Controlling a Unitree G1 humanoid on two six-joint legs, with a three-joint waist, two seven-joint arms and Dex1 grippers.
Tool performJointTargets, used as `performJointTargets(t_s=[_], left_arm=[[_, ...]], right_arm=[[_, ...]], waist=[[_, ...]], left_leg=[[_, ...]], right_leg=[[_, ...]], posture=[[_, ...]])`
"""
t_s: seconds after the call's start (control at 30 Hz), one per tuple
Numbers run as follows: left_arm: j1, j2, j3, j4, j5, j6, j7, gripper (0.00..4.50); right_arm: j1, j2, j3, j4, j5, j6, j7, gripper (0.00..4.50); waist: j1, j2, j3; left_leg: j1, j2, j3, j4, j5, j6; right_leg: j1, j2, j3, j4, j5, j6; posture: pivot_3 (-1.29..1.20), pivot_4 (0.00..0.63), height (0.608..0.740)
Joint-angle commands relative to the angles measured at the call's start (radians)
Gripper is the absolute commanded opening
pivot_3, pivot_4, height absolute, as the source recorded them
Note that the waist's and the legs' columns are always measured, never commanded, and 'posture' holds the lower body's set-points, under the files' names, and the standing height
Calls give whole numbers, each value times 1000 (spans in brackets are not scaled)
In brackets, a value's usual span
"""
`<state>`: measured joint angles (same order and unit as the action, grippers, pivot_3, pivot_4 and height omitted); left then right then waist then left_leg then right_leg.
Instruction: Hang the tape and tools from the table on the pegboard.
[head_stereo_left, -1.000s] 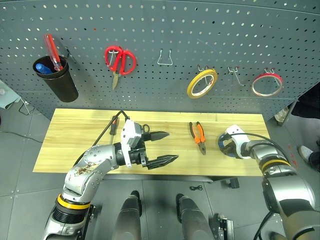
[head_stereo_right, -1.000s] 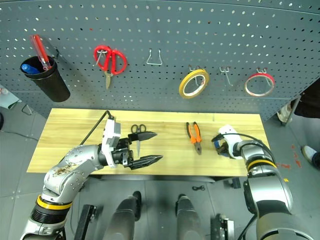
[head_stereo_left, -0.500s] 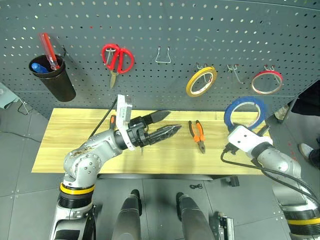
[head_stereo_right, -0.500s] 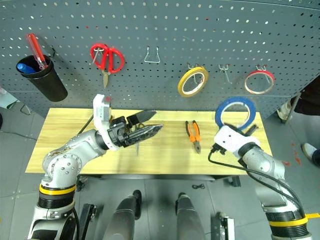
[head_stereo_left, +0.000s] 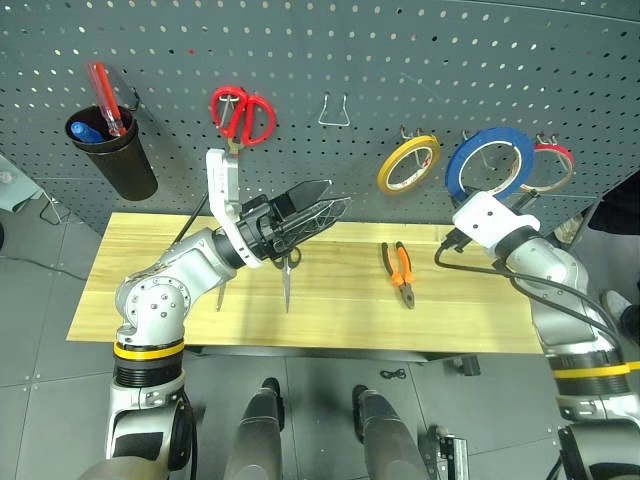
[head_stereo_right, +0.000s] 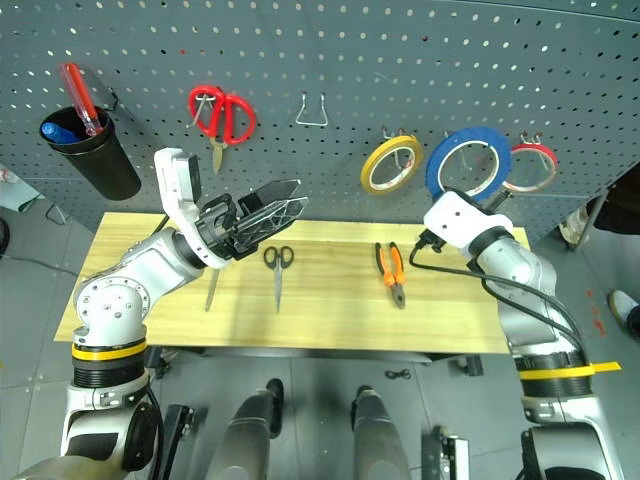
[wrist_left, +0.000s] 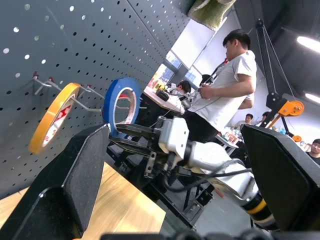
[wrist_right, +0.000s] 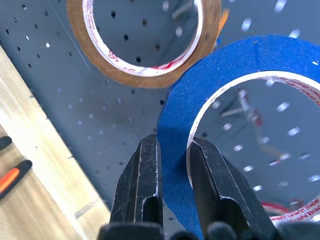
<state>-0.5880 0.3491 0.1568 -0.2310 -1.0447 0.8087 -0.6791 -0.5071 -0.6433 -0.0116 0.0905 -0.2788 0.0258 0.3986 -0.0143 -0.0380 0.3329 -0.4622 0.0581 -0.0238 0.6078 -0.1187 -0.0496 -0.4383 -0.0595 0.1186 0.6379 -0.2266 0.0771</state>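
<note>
Pegboard (head_stereo_left: 300, 60), far left: black cup w/ red-handled item, then red scissors on a hook, one bare wire hook, yellow roll (head_stereo_left: 407, 165), red-rimmed roll at far right.

Left gripper (head_stereo_left: 312, 213) hangs raised above the table (head_stereo_left: 131, 260), jaws wide apart, nothing in them, pointing toward the robot's right.

Table, L to R: screwdriver (head_stereo_right: 212, 291) partly under left arm, small black-handled scissors (head_stereo_right: 277, 268) lying w/ long axis running front-to-back, pliers (head_stereo_left: 400, 274) likewise. All three not yet hung.

Right gripper (wrist_right: 172, 165) clamped narrow on the lower rim of the blue tape (head_stereo_left: 489, 167). Roll held upright, flat face toward the board, open centre over the hook area between yellow and red-rimmed rolls. Wrist view shows a hook (wrist_right: 247, 107) through the ring's centre; whether roll bears on it: cannot tell.

Judgement: coming move turns on ring centre vs. hook tip; tape lies straight ahead of right gripper, so right arm does the hang. Left arm nearer scissors and screwdriver.
</note>
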Motion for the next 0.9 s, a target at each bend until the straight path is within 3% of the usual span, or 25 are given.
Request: performJointTargets(t_s=[0.03, 0.3, 0.43, 0.57, 0.73, 0.9], left_arm=[[5, -1, 8, -51, -26, -6, 4, 4500], [19, 8, 10, -46, -20, -22, -5, 4500], [90, 55, -27, -56, 44, -37, -60, 4500], [220, 183, -105, -73, 188, -109, -199, 4500], [315, 251, -95, -70, 241, -155, -252, 4500], [393, 286, -30, -119, 218, -132, -229, 4500]], right_arm=[[-29, -1, -39, 27, 73, 7, 31, 1793], [69, 4, -60, -56, 100, 73, 28, 4485], [199, 30, -69, -176, 126, 202, 38, 4485], [228, 127, -56, -282, 243, 478, 83, 4485], [84, 203, 17, -239, 359, 862, 159, 4485], [-120, 199, 75, 36, 347, 917, 170, 4485]], waist=[[0, 0, 0], [2, 0, 0], [1, 0, 0], [-20, 0, -1], [-30, 0, -1], [-25, 0, -1]], left_leg=[[0, 0, 0, 0, 0, 0], [0, 0, -1, 1, 0, 0], [0, 0, -1, 1, 0, 0], [1, 0, -1, 0, 0, -1], [2, 1, -1, 0, 4, -1], [1, 1, -1, 0, 6, 1]], right_leg=[[0, 0, 0, 0, 0, 0], [0, 0, -1, 2, 0, 0], [0, 0, -1, 2, 0, 0], [0, 1, 0, 4, 0, -1], [-1, 1, -1, 5, -1, 2], [-1, 1, 0, 4, -2, -3]], posture=[[81, 260, 740], [76, 268, 740], [69, 273, 740], [57, 284, 740], [63, 294, 740], [106, 308, 740]])
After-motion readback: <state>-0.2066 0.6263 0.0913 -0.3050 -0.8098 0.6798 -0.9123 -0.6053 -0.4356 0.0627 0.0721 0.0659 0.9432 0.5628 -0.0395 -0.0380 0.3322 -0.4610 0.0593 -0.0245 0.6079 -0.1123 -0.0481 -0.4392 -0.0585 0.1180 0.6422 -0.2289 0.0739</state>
